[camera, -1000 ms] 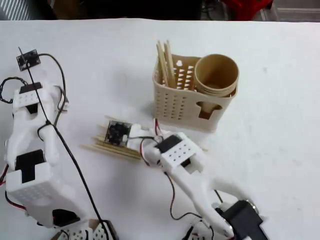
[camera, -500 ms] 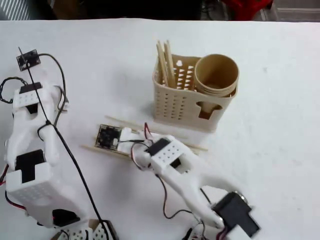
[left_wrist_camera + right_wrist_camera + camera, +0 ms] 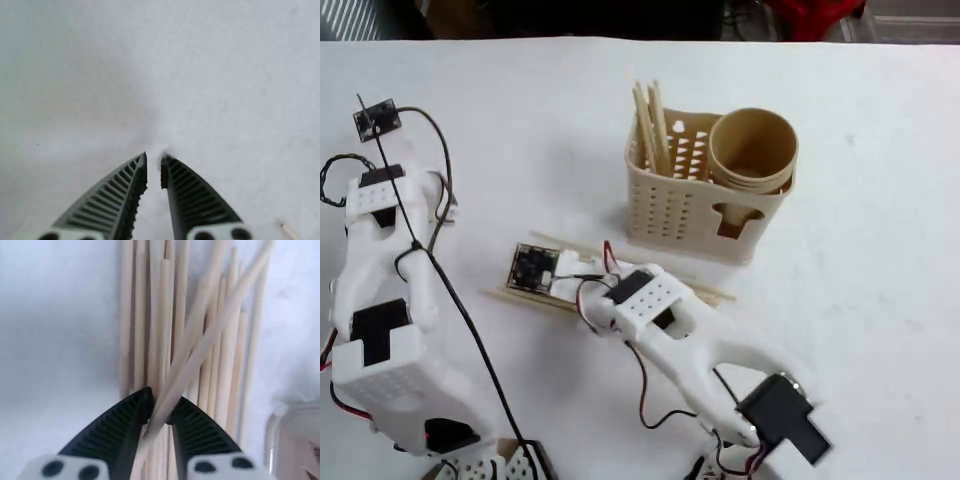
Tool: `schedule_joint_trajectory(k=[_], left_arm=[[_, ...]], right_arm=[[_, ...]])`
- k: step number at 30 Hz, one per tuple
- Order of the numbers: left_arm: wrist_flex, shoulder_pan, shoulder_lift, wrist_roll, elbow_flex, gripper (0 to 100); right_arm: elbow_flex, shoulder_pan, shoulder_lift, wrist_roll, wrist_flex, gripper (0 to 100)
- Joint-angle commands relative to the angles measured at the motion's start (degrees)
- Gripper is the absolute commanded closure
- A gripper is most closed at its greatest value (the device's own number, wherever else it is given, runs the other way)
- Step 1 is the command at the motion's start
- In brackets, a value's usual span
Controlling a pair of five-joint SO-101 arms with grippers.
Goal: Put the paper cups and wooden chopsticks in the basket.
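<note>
Stacked paper cups [image 3: 752,148] stand in the cream basket [image 3: 670,210], with several wooden chopsticks [image 3: 650,125] upright beside them. More chopsticks [image 3: 510,296] lie flat on the white table in front of the basket. My right arm [image 3: 640,300] hangs low over that pile. In the right wrist view the pile [image 3: 150,315] lies side by side, and my right gripper [image 3: 159,402] is shut on two chopsticks [image 3: 215,330] that slant across the others. My left gripper [image 3: 153,159] is shut with nothing in it, close above bare table at the far left.
The left arm [image 3: 380,250] is folded along the table's left side, with a black cable [image 3: 470,330] trailing toward the front edge. A chopstick tip [image 3: 286,230] lies near the left gripper. There is open tabletop to the right of the basket and behind it.
The right arm has slid left along the lying chopsticks, uncovering more of their right ends near the basket. The left arm has stayed where it was.
</note>
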State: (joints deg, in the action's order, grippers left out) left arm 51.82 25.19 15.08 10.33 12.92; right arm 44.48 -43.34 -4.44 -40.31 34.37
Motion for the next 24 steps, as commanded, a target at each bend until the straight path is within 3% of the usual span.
schedule_joint_trajectory(k=[1,10,20,24], left_arm=[[-0.35,0.04,-0.48,0.53,-0.44,93],[-0.35,0.04,-0.48,0.53,-0.53,93],[-0.35,0.04,-0.48,0.53,-0.35,93],[-0.35,0.04,-0.48,0.53,-0.35,93]], right_arm=[[-1.58,0.57,-6.29,0.7,3.12,96.8],[-0.79,0.57,-13.58,0.7,8.13,96.7],[10.11,2.42,-13.58,0.35,-5.23,96.3],[9.85,3.38,-14.11,0.44,-2.77,89.9]])
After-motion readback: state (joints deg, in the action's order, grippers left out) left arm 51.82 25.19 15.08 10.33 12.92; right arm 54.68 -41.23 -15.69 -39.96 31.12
